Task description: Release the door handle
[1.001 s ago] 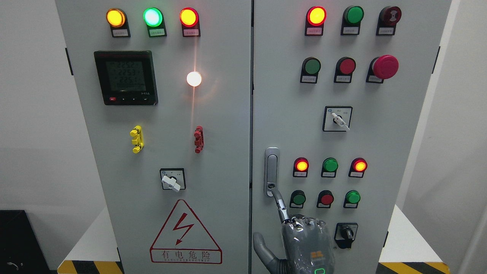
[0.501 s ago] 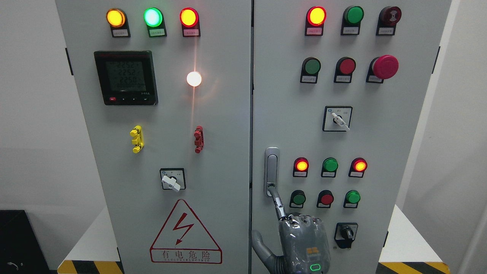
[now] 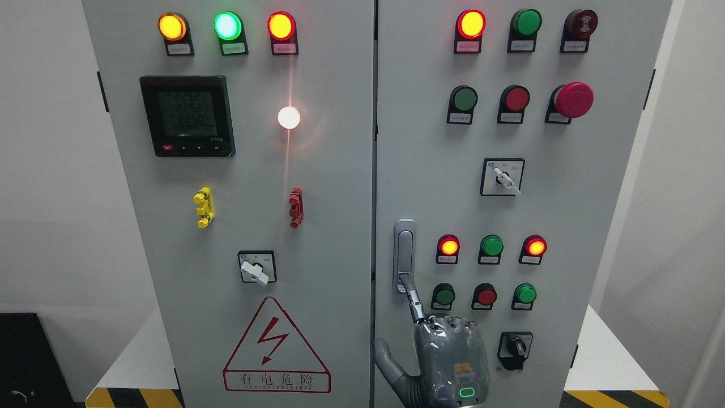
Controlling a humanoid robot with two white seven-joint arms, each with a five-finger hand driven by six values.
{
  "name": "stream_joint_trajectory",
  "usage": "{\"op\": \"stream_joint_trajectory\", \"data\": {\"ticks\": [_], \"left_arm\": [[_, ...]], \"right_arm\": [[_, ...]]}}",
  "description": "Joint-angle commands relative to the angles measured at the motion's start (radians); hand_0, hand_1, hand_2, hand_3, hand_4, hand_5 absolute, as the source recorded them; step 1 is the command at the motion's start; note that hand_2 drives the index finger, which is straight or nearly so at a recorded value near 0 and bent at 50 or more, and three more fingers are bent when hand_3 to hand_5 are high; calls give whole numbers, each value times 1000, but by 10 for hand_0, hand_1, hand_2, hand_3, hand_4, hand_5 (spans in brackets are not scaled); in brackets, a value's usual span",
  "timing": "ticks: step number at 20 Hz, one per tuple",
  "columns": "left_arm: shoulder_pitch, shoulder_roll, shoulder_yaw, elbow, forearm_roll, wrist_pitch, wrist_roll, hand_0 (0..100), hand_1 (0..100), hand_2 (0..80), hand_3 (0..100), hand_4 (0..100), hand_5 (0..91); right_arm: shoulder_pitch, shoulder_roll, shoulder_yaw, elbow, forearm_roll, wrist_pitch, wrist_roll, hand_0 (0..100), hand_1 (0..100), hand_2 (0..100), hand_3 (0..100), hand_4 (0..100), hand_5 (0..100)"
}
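The right hand [image 3: 450, 362], grey and glossy, reached one straight finger [image 3: 415, 303] to the foot of the slim metal door handle [image 3: 404, 255] on the right cabinet door [image 3: 566, 215]; other fingers seemingly curled, grasping nothing.

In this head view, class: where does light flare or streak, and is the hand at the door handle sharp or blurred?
Head view: the white lamp blooms, throwing a vertical streak across the left door; the lit indicator looks overexposed at its centre; the hand and door handle appear sharp; lighting is soft, shadows faint.
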Motion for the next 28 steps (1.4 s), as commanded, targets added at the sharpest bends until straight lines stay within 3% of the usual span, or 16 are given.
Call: {"op": "stream_joint_trajectory", "data": {"ticks": [1,28], "left_arm": [[9,0,0,0,0,-1,0,120,556,0,0,0,0],[9,0,0,0,0,1,0,120,556,0,0,0,0]], "right_arm": [[-8,6,-1,32,0,1,-1,363,327,0,1000,1000,1000],[-26,6,-12,57,0,2,1,363,325,0,1000,1000,1000]]}}
